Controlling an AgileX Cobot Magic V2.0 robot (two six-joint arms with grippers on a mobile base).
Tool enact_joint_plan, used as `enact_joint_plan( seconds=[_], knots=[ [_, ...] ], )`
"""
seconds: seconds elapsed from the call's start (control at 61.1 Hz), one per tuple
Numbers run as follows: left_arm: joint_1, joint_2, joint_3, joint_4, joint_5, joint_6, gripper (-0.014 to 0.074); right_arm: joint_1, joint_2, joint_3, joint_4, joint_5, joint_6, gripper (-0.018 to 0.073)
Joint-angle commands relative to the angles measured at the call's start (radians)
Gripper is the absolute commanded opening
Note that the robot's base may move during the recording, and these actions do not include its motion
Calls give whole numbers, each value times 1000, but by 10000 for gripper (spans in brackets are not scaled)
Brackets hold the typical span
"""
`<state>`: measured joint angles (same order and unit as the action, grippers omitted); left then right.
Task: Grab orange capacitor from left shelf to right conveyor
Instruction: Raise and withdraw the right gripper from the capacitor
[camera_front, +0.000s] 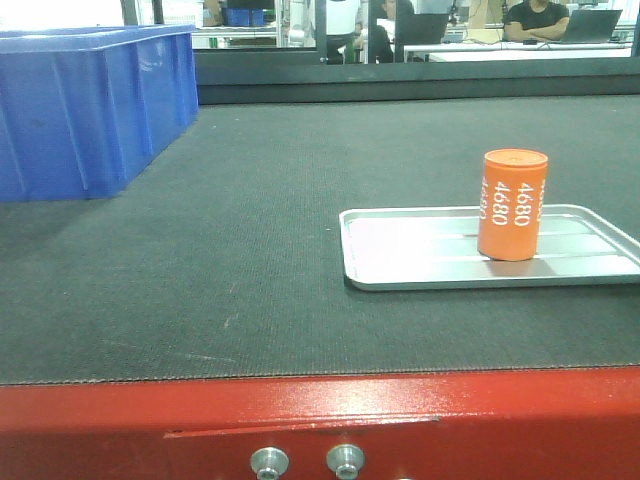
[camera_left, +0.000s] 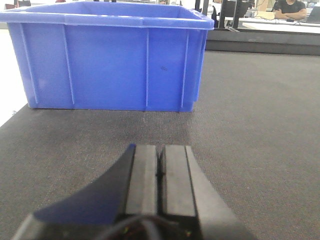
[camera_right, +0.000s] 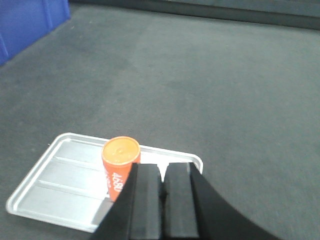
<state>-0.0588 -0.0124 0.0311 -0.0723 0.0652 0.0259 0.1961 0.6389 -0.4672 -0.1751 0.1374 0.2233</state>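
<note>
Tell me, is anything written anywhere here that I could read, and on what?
"4680", printed twice in white down the side of the orange can standing on the metal tray.
A third white print at the can's left edge is cut off, unreadable.
The blue bin shows no writing.

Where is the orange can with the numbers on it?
The orange cylindrical capacitor stands upright on the shiny metal tray, at the right of the front view on the dark belt, far from the blue plastic bin at the left.

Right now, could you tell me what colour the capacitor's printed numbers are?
White, on the orange capacitor; clearest in the front view.
</note>
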Motion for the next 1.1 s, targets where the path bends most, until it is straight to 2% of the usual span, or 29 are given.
enact_joint_plan(
  seconds=[0.0, 0.229, 0.654, 0.752, 0.916, 0.998, 1.079],
  knots=[
    [0, -11, -5, -2, -90, -1, -127, -2, -84, -27, 43, 21, 21, 55],
    [0, -11, -5, -2, -90, -1, -127, -2, -224, -27, 63, 88, 20, 55],
    [0, -11, -5, -2, -90, -1, -127, -2, -226, -26, 52, 88, 20, 55],
    [0, -11, -5, -2, -90, -1, -127, -7, -226, -24, 60, 100, -25, 55],
    [0, -11, -5, -2, -90, -1, -127, -73, -268, -9, 127, 122, -137, 55],
    [0, -11, -5, -2, -90, -1, -127, -138, -340, 45, 188, 109, -173, 55],
    [0, -11, -5, -2, -90, -1, -127, -181, -417, 135, 197, 86, -175, 55]
  ],
)
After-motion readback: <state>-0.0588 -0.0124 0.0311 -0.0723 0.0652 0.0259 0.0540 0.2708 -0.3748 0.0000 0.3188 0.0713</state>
